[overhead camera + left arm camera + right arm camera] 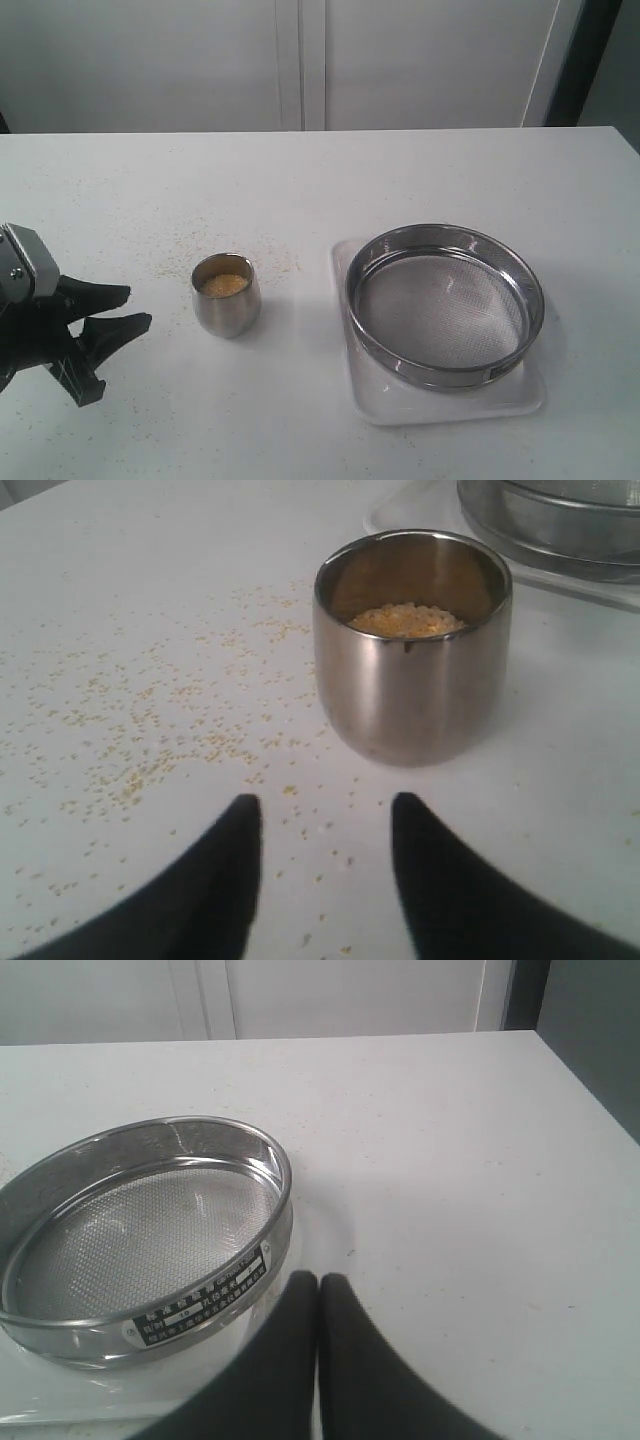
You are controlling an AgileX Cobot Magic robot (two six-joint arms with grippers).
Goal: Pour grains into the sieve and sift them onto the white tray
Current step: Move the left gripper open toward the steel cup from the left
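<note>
A small steel cup (226, 295) (412, 645) stands upright on the white table, partly filled with yellow-orange grains (223, 284) (405, 620). My left gripper (135, 308) (325, 810) hovers a short way left of the cup, its black fingers apart and empty, pointing at it. The sieve (444, 303) (140, 1230), empty, rests on the white tray (450, 405) (60, 1400) at the right. My right gripper (320, 1285) is shut with its fingers pressed together, held well above the table in front of the sieve and tray; it is out of the exterior view.
Spilled grains (180, 250) (150, 750) are scattered on the table behind and left of the cup. The sieve's rim (560, 520) shows beyond the cup. White cabinet doors (300, 60) stand behind the table. The table's right edge (590, 1080) lies well away from the sieve.
</note>
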